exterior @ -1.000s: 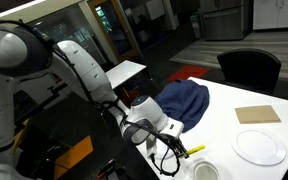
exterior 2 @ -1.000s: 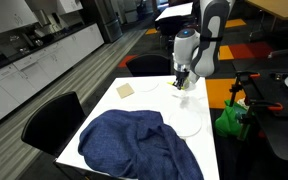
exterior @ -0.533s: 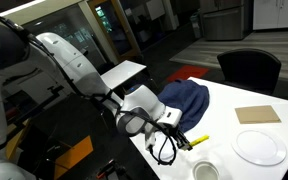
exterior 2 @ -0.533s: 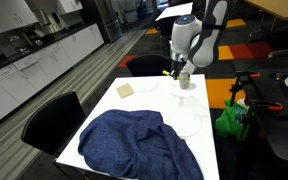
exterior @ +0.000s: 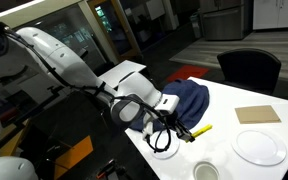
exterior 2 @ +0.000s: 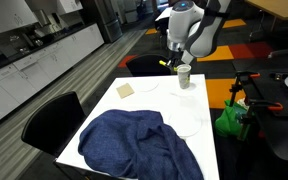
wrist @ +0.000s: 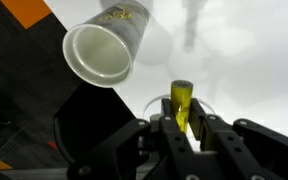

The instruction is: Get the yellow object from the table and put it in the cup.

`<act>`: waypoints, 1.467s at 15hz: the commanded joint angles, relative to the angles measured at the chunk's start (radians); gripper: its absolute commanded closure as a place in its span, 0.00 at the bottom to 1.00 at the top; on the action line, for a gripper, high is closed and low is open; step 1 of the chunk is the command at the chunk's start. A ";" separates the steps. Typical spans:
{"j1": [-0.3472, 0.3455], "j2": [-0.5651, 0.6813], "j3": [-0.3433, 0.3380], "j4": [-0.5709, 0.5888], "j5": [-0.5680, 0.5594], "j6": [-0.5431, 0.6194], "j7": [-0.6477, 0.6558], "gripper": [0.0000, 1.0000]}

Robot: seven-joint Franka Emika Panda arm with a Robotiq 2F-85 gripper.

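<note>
Between fingers of gripper [wrist: 182,128]: yellow object [wrist: 182,100] pinched, clear of table [wrist: 254,40], near cup [wrist: 104,50].

Open air lies between the yellow object [exterior: 200,129] clamped in the gripper [exterior: 189,132] and the cup [exterior: 206,171], whose mouth is unblocked. The heaped blue cloth [exterior: 184,100] rises just behind; a flat plate [exterior: 259,147] lies near the cup on the bare table [exterior: 222,120]

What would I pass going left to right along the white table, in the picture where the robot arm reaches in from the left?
The gripper holding the yellow stick → cup → big plate. The blue cloth and tan board lie behind these, so they are left out.
</note>
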 commanded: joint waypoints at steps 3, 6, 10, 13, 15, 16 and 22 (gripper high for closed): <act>0.127 -0.035 -0.154 0.011 -0.025 -0.130 0.026 0.95; 0.106 -0.052 -0.181 0.056 -0.060 -0.242 0.016 0.95; 0.054 -0.081 -0.184 0.118 -0.129 -0.379 0.022 0.95; -0.019 -0.113 -0.161 0.155 -0.187 -0.448 0.021 0.95; -0.077 -0.130 -0.139 0.165 -0.218 -0.463 0.022 0.95; -0.106 -0.137 -0.128 0.168 -0.233 -0.469 0.023 0.95; -0.282 -0.164 -0.022 0.165 -0.372 -0.476 0.010 0.95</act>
